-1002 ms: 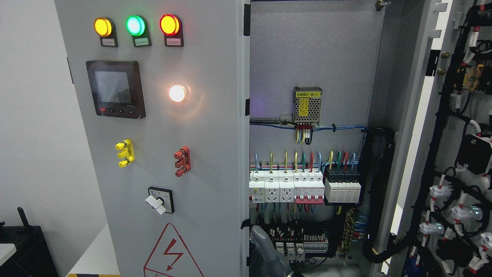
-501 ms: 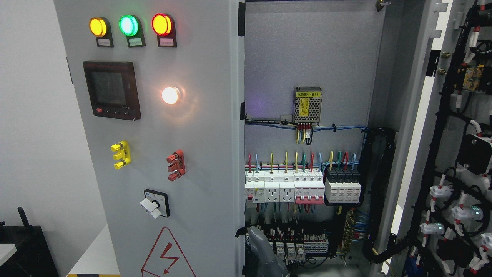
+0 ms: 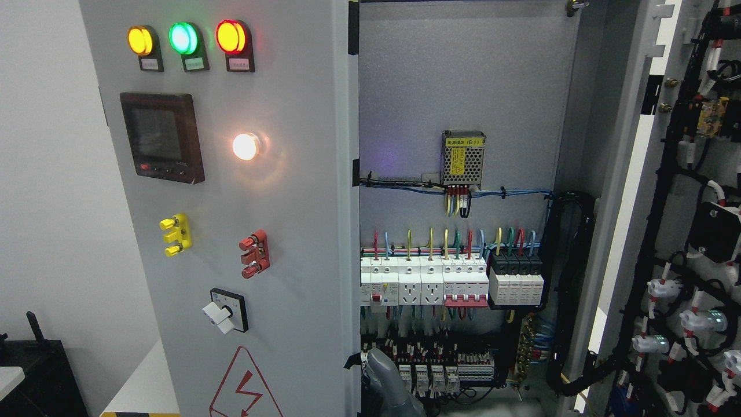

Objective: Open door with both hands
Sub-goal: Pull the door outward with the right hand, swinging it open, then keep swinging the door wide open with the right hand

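Grey metal cabinet door w/ indicator lamps (image 3: 278,191) swung further left vs sec ago, more breaker rows (image 3: 451,281) exposed. Grey hand (image 3: 385,376) behind door edge, bottom centre; fingers hidden, can't tell grip or which arm. Opening progressing imo.

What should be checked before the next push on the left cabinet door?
1. Left door swung clear of the breaker row: not ok.
2. Right door open, wiring side showing: ok.
3. Hand at the left door's inner edge: ok.
4. Which arm that hand belongs to: cannot tell.
5. Other hand in view: not ok.
6. Room left of the door, black stand below: cannot tell.
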### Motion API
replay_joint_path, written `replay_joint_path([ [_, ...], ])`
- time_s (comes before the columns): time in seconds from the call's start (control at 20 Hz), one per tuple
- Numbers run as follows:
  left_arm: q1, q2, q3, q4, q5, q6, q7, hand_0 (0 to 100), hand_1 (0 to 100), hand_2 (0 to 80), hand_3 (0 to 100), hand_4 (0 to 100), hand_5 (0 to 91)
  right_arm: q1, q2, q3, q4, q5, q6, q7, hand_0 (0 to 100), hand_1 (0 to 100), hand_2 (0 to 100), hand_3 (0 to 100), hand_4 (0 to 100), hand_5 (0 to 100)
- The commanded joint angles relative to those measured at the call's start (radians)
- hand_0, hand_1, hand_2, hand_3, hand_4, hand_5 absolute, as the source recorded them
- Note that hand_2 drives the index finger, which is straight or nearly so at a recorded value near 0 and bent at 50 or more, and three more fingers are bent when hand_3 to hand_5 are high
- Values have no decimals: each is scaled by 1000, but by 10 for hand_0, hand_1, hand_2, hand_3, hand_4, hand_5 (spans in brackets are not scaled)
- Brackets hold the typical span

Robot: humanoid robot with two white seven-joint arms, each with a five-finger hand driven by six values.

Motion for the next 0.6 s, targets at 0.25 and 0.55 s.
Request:
replay_joint_path([
  [0.25,31,0,-12,-9,-1,0,0,0,0,0,0,33,0,25,1,57,-59,-3,4,0,0,0,0,0,0,0],
  [0.55,32,0,-12,-9,0,0,0,0,0,0,0,33,0,29,1,76,-66,-3,4,0,0,0,0,0,0,0],
])
